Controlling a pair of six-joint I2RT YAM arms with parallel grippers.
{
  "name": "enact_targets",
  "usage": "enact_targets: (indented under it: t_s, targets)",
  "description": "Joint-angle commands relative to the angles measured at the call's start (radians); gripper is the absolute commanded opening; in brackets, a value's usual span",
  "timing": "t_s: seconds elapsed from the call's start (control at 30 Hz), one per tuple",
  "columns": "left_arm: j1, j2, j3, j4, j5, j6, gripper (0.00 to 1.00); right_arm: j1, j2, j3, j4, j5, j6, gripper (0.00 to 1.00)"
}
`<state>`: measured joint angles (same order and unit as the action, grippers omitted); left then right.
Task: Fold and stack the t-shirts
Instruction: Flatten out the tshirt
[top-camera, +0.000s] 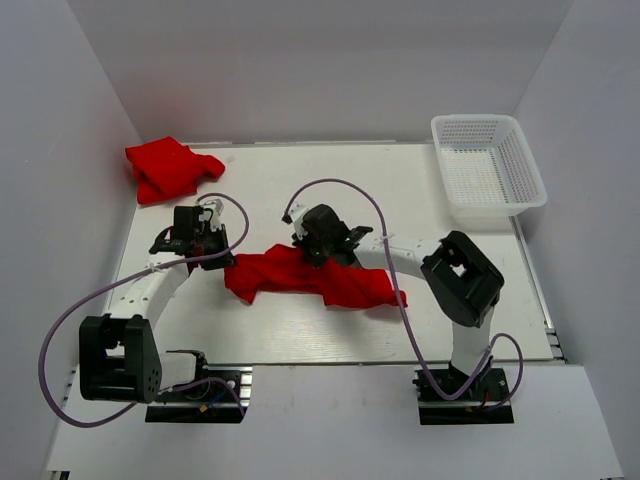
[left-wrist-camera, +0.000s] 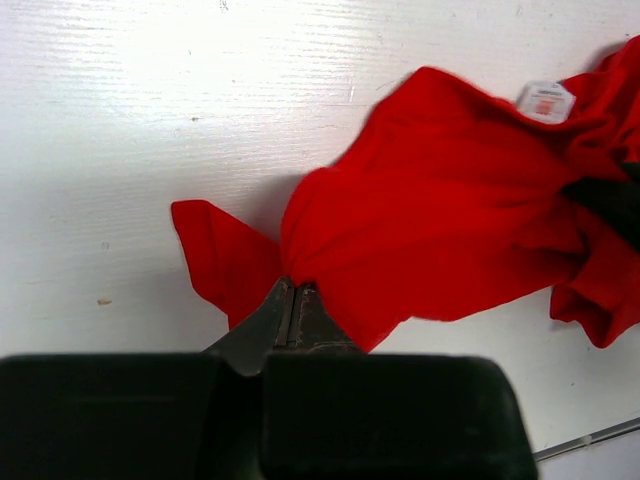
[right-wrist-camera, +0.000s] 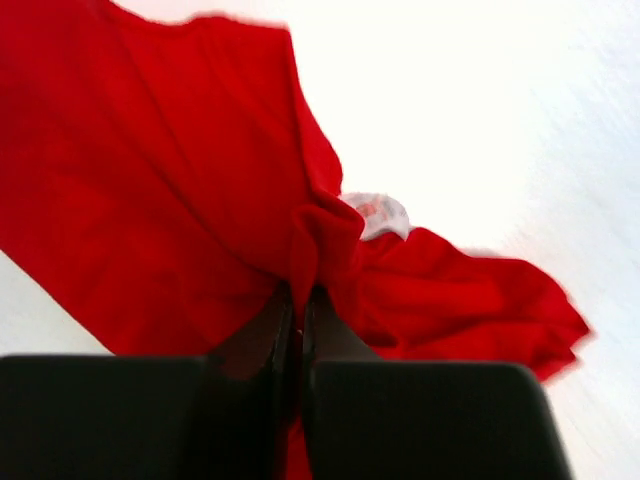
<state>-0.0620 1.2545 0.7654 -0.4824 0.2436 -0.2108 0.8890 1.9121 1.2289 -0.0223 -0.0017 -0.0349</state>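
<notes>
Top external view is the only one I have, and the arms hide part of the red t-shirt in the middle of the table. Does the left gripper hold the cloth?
Observer: Yes. In the left wrist view the left gripper is shut on an edge of the t-shirt.
Operator: And the right one?
Observer: The right gripper is shut on a bunched fold of the same t-shirt.
Operator: Can you see where the neck is?
Observer: A white label shows just beyond the right gripper, so the collar is probably there.
</notes>
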Motion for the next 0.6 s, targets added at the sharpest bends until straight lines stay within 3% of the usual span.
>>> enact_targets:
  t_s: [0.0,0.13,0.23,0.33,0.43,0.57]
  targets:
    - [0.013,-0.033,0.053,-0.007,-0.024,0.004,0.00,-0.008,-0.145,0.041,-0.034,0.137,-0.032,0.00]
    - [0.013,-0.033,0.233,-0.032,-0.049,0.013,0.00,-0.033,-0.315,0.139,-0.119,0.283,-0.083,0.00]
    - [0.013,-0.012,0.472,-0.041,-0.095,0.039,0.00,-0.053,-0.413,0.248,-0.178,0.354,-0.152,0.00]
    - [0.013,0.035,0.752,-0.070,-0.194,0.063,0.00,-0.068,-0.492,0.403,-0.218,0.440,-0.227,0.00]
    - [0.022,0.149,1.146,-0.143,-0.253,0.102,0.00,-0.068,-0.592,0.541,-0.202,0.499,-0.317,0.00]
    - [0.022,0.223,1.440,-0.166,-0.299,0.146,0.00,-0.073,-0.671,0.557,-0.112,0.568,-0.478,0.00]
